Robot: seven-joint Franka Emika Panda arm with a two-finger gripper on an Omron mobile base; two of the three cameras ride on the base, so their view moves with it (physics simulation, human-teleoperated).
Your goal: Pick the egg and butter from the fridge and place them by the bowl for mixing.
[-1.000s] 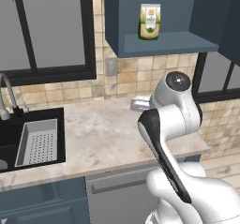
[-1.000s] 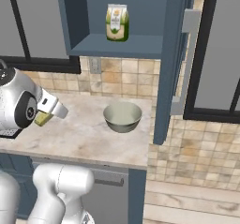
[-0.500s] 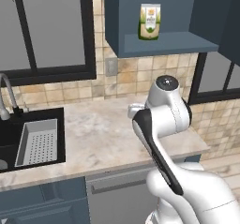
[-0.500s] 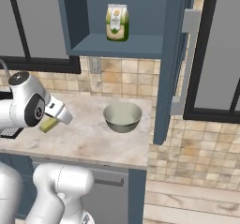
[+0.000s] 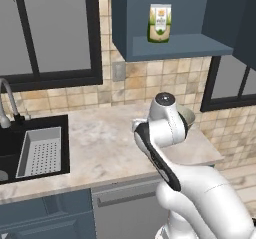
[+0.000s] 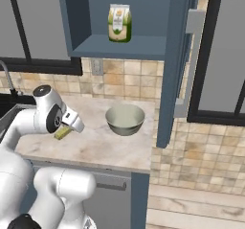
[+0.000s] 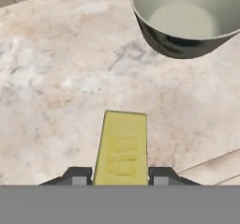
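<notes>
My jaws (image 7: 120, 175) pinch the butter (image 7: 122, 148), one pad on each long side near its rear end, so the yellow stick juts forward above the marble bench (image 7: 56, 78). A grey mixing bowl (image 7: 187, 17) stands ahead and to one side, near but apart. Butter is light but likely soft and greasy; I judge that a firm, gentle hold across its long flat sides suits it best.

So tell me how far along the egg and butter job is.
Done: the butter is out of the fridge, clamped in the gripper over the counter, short of the bowl. In hand: carrying it toward the bowl. Left: set it down beside the bowl; no egg lies near the bowl, so that likely remains too.
</notes>
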